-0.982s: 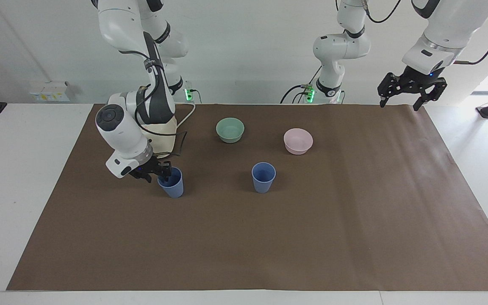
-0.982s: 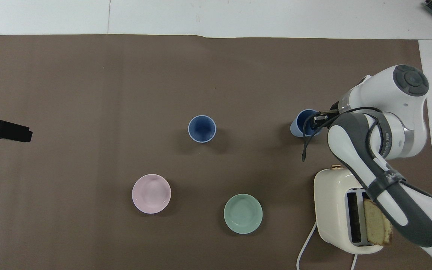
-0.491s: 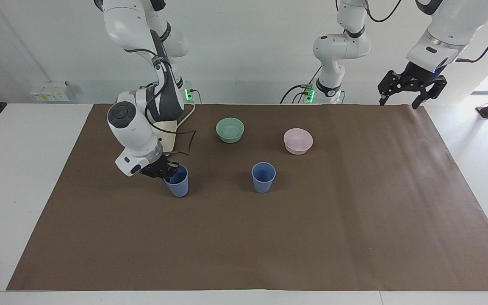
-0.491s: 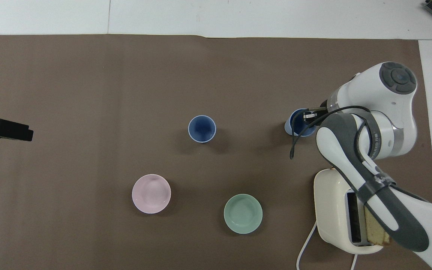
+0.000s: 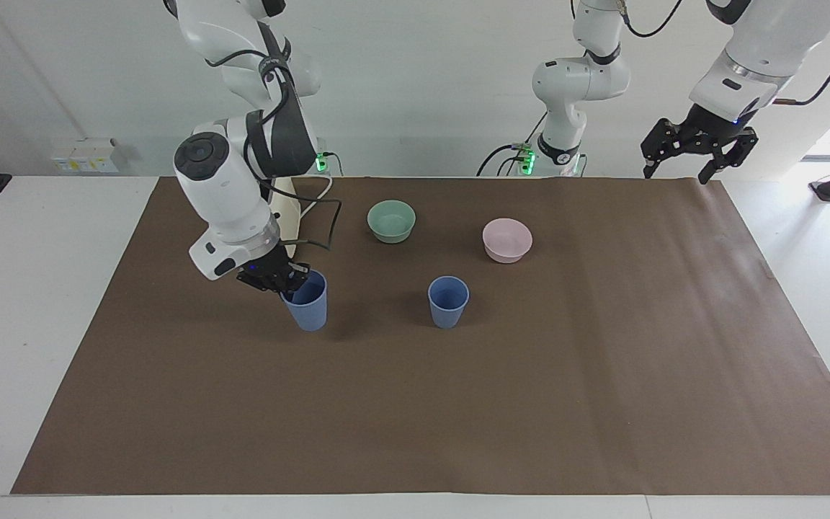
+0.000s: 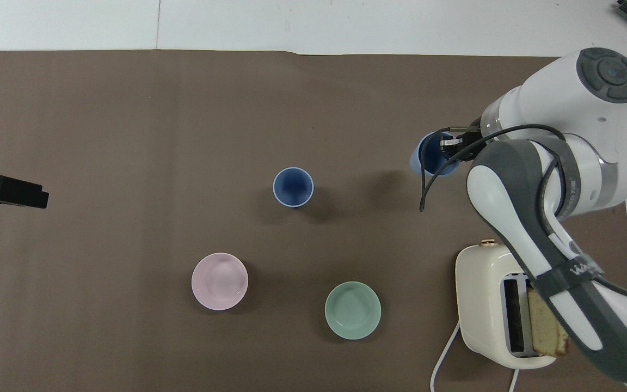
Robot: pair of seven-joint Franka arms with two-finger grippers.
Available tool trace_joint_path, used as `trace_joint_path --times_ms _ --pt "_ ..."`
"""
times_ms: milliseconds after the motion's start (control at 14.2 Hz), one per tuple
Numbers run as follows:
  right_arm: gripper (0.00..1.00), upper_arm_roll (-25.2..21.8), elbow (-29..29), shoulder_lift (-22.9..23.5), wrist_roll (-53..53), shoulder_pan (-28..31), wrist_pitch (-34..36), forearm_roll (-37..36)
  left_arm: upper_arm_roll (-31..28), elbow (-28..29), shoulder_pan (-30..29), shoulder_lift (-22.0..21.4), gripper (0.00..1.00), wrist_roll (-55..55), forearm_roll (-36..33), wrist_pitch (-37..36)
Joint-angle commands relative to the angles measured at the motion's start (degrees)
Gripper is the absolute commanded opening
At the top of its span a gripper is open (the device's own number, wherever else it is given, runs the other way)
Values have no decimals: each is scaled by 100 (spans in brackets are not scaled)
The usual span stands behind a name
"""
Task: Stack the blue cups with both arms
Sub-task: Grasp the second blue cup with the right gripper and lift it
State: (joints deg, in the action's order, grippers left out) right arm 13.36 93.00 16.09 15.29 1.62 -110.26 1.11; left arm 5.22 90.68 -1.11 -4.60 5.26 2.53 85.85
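The right gripper pinches the rim of one blue cup, lifted clear of the table toward the right arm's end. The second blue cup stands mid-table. Next, likely: carry across, align, lower inside. The left gripper waits, spread open.

green bowl, pink bowl, toaster

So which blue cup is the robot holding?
The blue cup toward the right arm's end, gripped at its rim by the right gripper. The other cup stands alone.
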Motion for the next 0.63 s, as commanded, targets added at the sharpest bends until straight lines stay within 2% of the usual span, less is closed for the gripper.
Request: trace_joint_path --times_ms 0,351,561 --pt "0 96 -597 192 317 -318 495 -49 14 55 -30 -111 100 -60 37 -77" --pt "0 105 -1836 763 1107 -1109 691 -59 14 29 -30 -111 100 -52 37 -60" --pt "0 114 -2172 931 1178 -1426 550 -67 14 20 -39 -102 100 -60 37 -77"
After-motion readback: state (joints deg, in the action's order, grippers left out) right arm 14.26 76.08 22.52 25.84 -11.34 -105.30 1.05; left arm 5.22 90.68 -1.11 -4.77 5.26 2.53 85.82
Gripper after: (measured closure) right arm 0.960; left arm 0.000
